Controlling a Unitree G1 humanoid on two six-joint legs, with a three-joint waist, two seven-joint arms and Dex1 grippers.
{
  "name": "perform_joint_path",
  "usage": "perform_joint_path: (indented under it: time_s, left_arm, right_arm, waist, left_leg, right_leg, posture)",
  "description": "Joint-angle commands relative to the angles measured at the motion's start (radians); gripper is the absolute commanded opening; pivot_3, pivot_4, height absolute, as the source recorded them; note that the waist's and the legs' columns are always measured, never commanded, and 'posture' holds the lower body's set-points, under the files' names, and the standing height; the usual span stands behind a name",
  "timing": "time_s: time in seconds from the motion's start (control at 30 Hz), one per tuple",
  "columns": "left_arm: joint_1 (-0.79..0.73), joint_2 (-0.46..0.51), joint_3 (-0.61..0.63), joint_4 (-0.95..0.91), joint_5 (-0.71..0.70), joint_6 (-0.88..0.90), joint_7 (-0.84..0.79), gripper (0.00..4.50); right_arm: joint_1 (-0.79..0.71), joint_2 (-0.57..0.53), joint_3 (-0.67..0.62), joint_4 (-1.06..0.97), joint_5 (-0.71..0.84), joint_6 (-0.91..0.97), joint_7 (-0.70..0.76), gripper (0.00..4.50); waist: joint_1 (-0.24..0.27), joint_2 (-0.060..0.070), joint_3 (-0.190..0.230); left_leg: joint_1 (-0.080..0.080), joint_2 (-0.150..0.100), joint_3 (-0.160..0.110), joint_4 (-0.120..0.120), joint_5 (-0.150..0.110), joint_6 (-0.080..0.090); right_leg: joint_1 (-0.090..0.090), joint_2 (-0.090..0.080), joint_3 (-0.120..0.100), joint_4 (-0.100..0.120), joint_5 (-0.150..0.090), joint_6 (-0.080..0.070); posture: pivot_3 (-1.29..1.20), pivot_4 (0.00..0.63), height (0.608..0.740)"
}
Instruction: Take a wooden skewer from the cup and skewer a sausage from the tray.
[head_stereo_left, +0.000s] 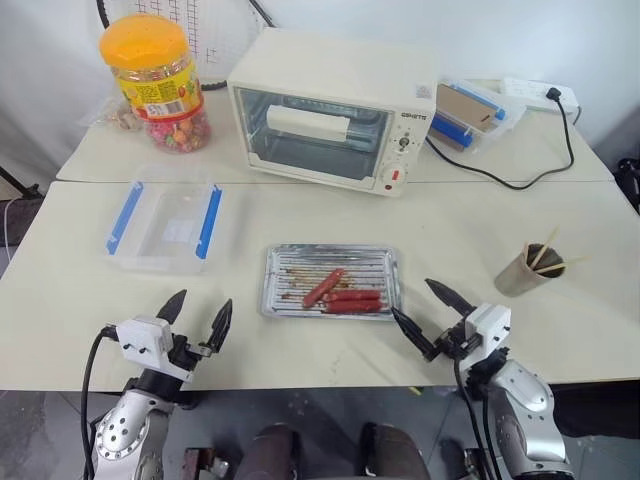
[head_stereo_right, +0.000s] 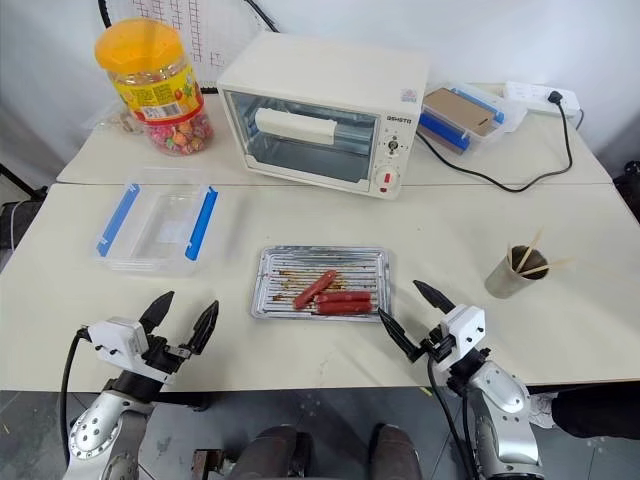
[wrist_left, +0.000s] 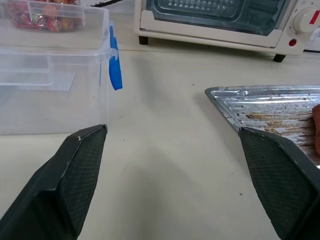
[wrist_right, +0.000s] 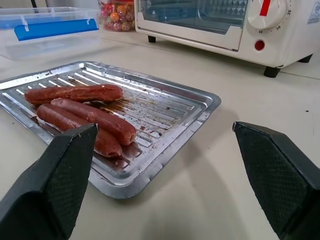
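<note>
A silver ribbed tray (head_stereo_left: 382, 262) lies mid-table holding three red-brown sausages (head_stereo_left: 347, 297), also close up as sausages (wrist_right: 95, 117) on the tray (wrist_right: 165, 107). A grey-tan cup (head_stereo_left: 520, 273) with wooden skewers (head_stereo_left: 545, 252) sticking out stands at the right. My right gripper (head_stereo_left: 432, 316) hovers open near the front edge, just right of the tray and left of the cup, holding nothing. My left gripper (head_stereo_left: 197, 316) is open and empty at the front left, well left of the tray.
A clear plastic box with blue clips (head_stereo_left: 165, 222) sits behind my left gripper. A white toaster oven (head_stereo_left: 330, 110), an orange-lidded candy jar (head_stereo_left: 155, 80), another clear box (head_stereo_left: 475, 110) and a black power cable (head_stereo_left: 520, 175) occupy the back.
</note>
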Motion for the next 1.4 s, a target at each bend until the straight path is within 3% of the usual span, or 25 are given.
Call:
perform_joint_path:
  time_s: [0.03, 0.4, 0.67, 1.0, 1.4]
  left_arm:
    - [0.012, 0.005, 0.030, -0.005, -0.020, -0.022, -0.005, 4.46]
    - [0.035, 0.045, 0.047, -0.014, -0.044, 0.003, -0.041, 4.46]
    - [0.027, 0.197, 0.033, -0.010, -0.062, 0.003, -0.224, 4.46]
    - [0.140, 0.350, 0.141, -0.017, -0.179, 0.074, -0.416, 4.46]
    - [0.119, 0.305, 0.095, -0.012, -0.028, 0.004, -0.359, 4.46]
  right_arm:
    - [0.016, -0.015, -0.007, -0.050, 0.014, 0.013, -0.006, 4.50]
    - [0.045, -0.028, -0.009, -0.077, 0.010, 0.016, 0.009, 4.50]
    - [0.011, -0.073, -0.017, -0.038, 0.023, -0.008, 0.076, 4.50]
    - [-0.147, -0.129, -0.051, 0.109, 0.046, -0.004, 0.142, 4.50]
    - [-0.200, -0.137, -0.050, 0.175, 0.035, -0.012, 0.191, 4.50]
  waist:
    - [0.000, 0.000, 0.000]
    - [0.001, 0.000, 0.000]
    - [-0.001, 0.000, 0.000]
    - [-0.022, 0.001, 0.000]
    - [-0.023, 0.002, 0.000]
  left_leg:
    - [0.000, 0.000, 0.000, 0.000, 0.000, 0.000]
    - [0.000, 0.000, 0.000, 0.000, 0.000, 0.000]
    - [0.000, 0.000, 0.000, 0.000, 0.000, 0.000]
    - [0.000, 0.001, 0.000, 0.000, 0.000, 0.000]
    - [0.000, 0.000, 0.000, 0.000, 0.000, 0.000]
  right_leg:
    - [0.000, 0.000, 0.000, 0.000, 0.000, 0.000]
    - [0.000, 0.000, 0.000, 0.000, 0.000, 0.000]
    - [0.000, 0.000, 0.000, 0.000, 0.000, 0.000]
    - [0.000, 0.000, 0.000, 0.000, 0.000, 0.000]
    - [0.000, 0.000, 0.000, 0.000, 0.000, 0.000]
  posture:
    - [0.00, 0.150, 0.740]
    - [0.00, 0.150, 0.740]
    - [0.00, 0.150, 0.740]
    - [0.00, 0.150, 0.740]
    - [0.00, 0.150, 0.740]
